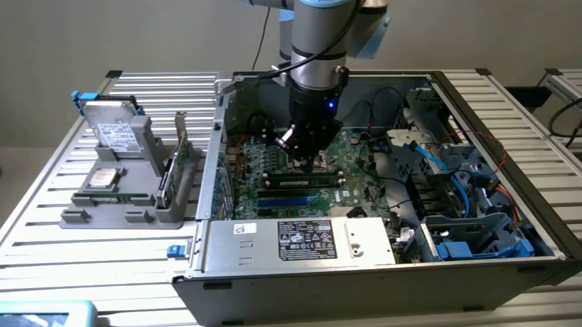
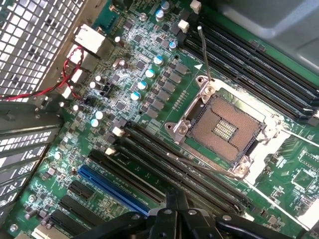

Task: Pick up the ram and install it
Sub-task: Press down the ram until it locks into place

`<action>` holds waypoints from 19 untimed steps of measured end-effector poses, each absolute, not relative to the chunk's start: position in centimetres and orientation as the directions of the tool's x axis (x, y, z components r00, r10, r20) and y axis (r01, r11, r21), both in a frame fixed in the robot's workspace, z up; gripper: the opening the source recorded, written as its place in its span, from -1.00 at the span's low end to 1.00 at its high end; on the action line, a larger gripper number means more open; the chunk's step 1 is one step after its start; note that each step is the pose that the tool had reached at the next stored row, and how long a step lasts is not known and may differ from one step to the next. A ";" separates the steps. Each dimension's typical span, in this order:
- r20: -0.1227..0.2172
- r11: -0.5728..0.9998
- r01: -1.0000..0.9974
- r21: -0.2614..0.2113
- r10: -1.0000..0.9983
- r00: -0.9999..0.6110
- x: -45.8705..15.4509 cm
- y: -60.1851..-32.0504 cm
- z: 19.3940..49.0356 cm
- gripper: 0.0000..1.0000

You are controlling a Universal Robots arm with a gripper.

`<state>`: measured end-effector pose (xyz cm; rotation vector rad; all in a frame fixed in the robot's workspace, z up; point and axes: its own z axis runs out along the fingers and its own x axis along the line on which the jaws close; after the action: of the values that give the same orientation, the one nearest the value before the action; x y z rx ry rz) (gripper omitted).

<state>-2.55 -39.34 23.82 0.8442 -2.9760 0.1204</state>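
Observation:
In the exterior view the ram (image 1: 301, 182) is a long dark stick with a pale label. It lies level along a motherboard slot inside the open computer case (image 1: 364, 269). My gripper (image 1: 307, 163) hangs just behind and above it, apart from it. In the wrist view my gripper (image 2: 174, 206) has its two dark fingers pressed together with nothing between them. It hovers over the long black memory slots (image 2: 184, 169). I cannot pick the ram out among those slots from this angle. Beyond them lies the empty processor socket (image 2: 224, 130).
A grey fixture (image 1: 118, 218) on the exterior view's left holds a hard drive (image 1: 114, 129), a square silver chip (image 1: 101, 178) and a green card with a bracket (image 1: 173, 167). Case walls, blue cables (image 1: 427, 160) and the power supply (image 1: 300, 242) hem in the motherboard.

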 end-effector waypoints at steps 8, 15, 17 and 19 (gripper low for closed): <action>0.057 0.883 -0.463 -0.074 -0.460 -0.886 -2.5 -39.3 23.9 -0.79; 0.060 0.909 -0.406 -0.091 -0.402 -0.913 -2.5 -39.3 23.9 -0.79; 0.059 0.915 -0.391 -0.096 -0.387 -0.920 -2.5 -39.3 23.9 -0.79; 0.058 0.921 -0.375 -0.101 -0.371 -0.927 -2.5 -39.3 23.9 -0.79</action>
<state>-2.55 -39.34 23.86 0.5907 -3.0419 0.1721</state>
